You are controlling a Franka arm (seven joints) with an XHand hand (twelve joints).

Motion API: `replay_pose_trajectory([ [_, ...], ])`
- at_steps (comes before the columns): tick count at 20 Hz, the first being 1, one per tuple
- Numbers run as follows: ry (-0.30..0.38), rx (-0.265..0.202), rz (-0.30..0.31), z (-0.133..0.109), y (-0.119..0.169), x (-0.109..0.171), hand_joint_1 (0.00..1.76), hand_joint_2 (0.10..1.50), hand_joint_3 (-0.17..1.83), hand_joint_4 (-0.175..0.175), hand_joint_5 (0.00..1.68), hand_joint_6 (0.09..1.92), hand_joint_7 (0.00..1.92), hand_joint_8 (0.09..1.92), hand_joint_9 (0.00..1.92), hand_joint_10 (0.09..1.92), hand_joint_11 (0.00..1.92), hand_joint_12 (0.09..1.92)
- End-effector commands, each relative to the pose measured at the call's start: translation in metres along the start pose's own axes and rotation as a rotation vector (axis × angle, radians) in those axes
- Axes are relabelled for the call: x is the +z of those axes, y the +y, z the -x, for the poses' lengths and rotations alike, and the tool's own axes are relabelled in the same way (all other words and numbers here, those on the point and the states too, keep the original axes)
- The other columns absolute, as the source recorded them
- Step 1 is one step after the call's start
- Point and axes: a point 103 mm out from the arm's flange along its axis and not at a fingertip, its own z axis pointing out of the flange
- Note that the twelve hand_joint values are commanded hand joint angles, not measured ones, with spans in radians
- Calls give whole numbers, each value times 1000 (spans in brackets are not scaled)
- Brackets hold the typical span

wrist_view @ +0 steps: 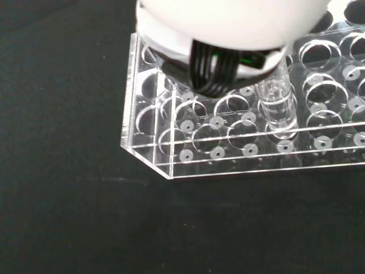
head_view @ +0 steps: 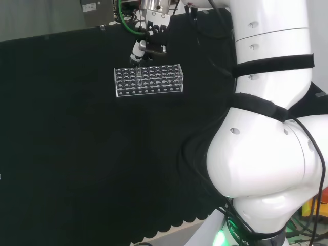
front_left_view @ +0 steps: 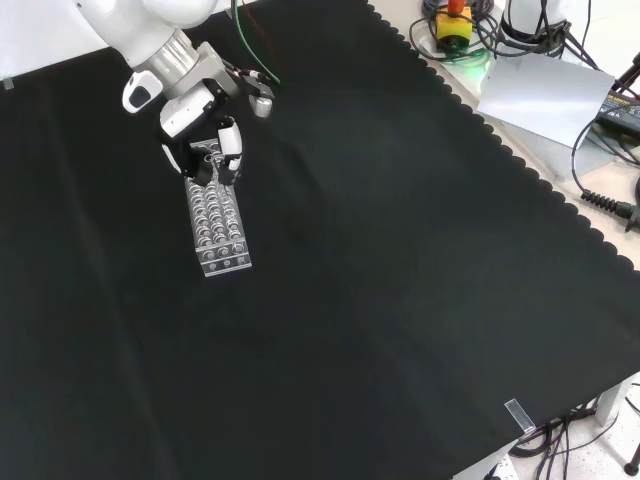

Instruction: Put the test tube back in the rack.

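Blurring the hand [wrist_view: 228,23], clear test tube [wrist_view: 276,105] enters rack [wrist_view: 228,137].

No text, label, number or sign can be read in any of the views. In the head view, a grey box [head_view: 97,6] at the upper left of the frame carries a small pale sticker, but its print is too small to make out. Low in that frame, near the green light at the arm's base [head_view: 241,233], a dark band bears pale lettering that is cut off and blurred. The clear rack [wrist_view: 239,125] in the wrist view bears no markings.
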Motion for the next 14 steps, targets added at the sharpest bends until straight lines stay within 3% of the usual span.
replay_pose_trajectory([
  [1,-16,43,-4,0,1,6,1439,551,749,-175,1342,533,1424,608,1364,466,1211,974],
  [9,19,13,-27,10,2,7,1439,552,749,-175,1342,533,1425,607,1362,468,1211,975],
  [14,13,33,-33,10,4,12,1439,553,748,-175,1341,533,1425,608,1361,468,1210,976],
])
